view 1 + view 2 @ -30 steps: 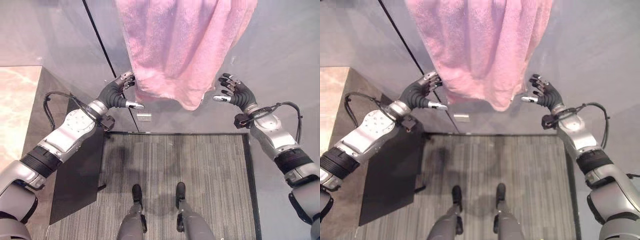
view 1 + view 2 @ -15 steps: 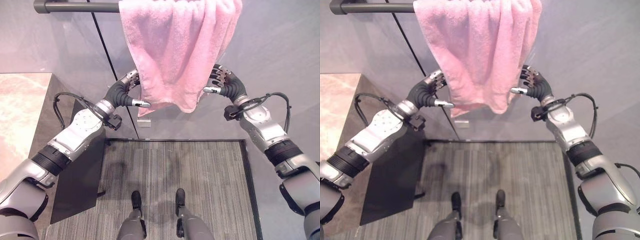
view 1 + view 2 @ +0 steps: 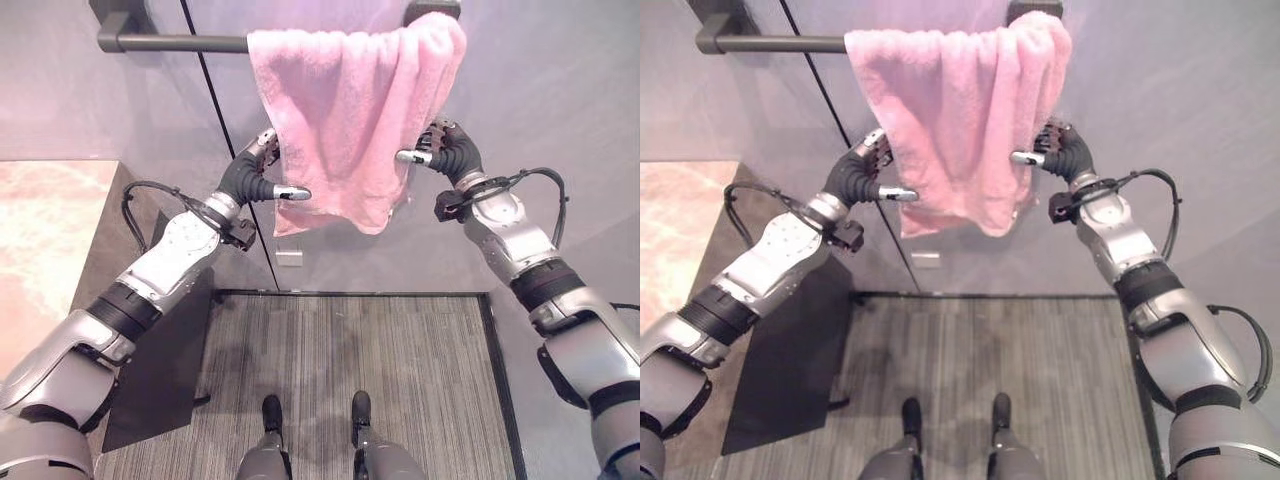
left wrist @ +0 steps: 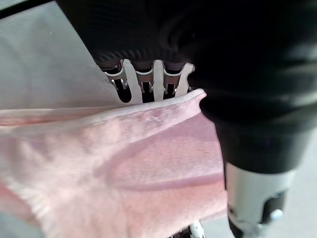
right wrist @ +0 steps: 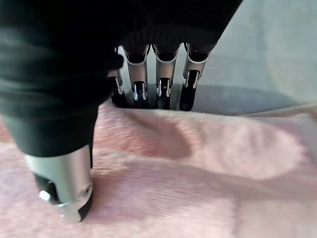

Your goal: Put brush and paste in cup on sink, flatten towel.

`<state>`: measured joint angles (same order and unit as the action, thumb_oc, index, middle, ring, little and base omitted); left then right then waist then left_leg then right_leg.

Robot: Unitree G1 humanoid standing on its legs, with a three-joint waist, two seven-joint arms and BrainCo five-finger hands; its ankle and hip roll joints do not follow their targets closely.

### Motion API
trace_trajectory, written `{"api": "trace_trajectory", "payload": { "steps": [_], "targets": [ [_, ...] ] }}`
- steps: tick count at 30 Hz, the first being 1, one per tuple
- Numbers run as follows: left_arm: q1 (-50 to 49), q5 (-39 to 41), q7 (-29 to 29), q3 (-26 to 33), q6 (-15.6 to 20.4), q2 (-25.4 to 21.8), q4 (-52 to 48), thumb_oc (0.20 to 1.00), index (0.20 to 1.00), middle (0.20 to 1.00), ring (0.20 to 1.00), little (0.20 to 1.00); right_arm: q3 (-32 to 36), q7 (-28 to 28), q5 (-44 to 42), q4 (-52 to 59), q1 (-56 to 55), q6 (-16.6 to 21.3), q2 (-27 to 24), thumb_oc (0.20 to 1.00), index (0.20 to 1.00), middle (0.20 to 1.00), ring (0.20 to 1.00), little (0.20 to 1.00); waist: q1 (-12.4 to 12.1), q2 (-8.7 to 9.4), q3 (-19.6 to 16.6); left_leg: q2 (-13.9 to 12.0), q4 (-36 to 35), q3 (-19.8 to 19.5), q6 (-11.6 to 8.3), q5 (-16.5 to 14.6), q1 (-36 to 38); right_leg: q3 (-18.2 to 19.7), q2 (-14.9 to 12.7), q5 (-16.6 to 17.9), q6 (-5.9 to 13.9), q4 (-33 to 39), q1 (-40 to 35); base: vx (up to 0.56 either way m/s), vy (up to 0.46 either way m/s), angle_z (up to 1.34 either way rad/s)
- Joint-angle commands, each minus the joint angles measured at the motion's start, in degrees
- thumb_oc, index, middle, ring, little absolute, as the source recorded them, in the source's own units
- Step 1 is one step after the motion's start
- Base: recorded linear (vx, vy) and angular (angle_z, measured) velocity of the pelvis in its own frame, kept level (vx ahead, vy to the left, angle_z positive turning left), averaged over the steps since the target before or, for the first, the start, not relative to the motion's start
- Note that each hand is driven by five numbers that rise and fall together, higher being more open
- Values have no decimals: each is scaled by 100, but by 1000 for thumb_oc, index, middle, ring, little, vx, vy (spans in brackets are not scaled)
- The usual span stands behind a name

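Left wrist view: towel [image 4: 124,168] edge between open thumb and fingers [image 4: 143,82]; right hand [image 5: 64,163] likewise

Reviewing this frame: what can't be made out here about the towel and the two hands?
- Left hand: its fingers go behind the towel edge in the eye views, so the grip is unclear.
- Right hand: fingertips sit behind the towel's other edge.
- Bar: its right part is under the towel.
- Wrist views: the towel is cut off by the edges.
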<state>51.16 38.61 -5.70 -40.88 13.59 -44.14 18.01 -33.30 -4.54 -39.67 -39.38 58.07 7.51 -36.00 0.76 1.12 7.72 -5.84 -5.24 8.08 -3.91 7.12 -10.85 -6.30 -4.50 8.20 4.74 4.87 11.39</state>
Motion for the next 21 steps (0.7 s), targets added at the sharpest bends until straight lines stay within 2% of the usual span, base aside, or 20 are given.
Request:
{"api": "trace_trajectory", "payload": {
  "steps": [1, 20, 21],
  "targets": [
    [676, -120, -236, 293, 300, 27, 386, 1000, 1000, 1000, 1000, 1000, -73, -168, -88, -192, 985, 282, 43, 1000, 1000, 1000, 1000, 1000, -183, 138, -226, -63, 24, -6, -229, -137, 355, 203, -281, 317, 524, 13, 68, 0, 0, 0],
    [1085, -19, -598, 448, 341, 558, 1162, 1000, 1000, 1000, 1000, 1000, 36, -349, -366, -370, 1239, 359, 275, 1000, 1000, 1000, 1000, 1000, -165, 126, -236, -94, 24, -29, -252, -111, 350, 177, -257, 285, 501, 13, 55, 0, 0, 0],
    [1052, 33, -608, 472, 344, 588, 1159, 1000, 1000, 1000, 1000, 1000, 67, -351, -369, -418, 1224, 353, 275, 884, 884, 884, 884, 884, -166, 122, -240, -92, 24, -33, -251, -116, 361, 172, -260, 284, 505, 13, 45, 0, 0, 0]
  ]
}}
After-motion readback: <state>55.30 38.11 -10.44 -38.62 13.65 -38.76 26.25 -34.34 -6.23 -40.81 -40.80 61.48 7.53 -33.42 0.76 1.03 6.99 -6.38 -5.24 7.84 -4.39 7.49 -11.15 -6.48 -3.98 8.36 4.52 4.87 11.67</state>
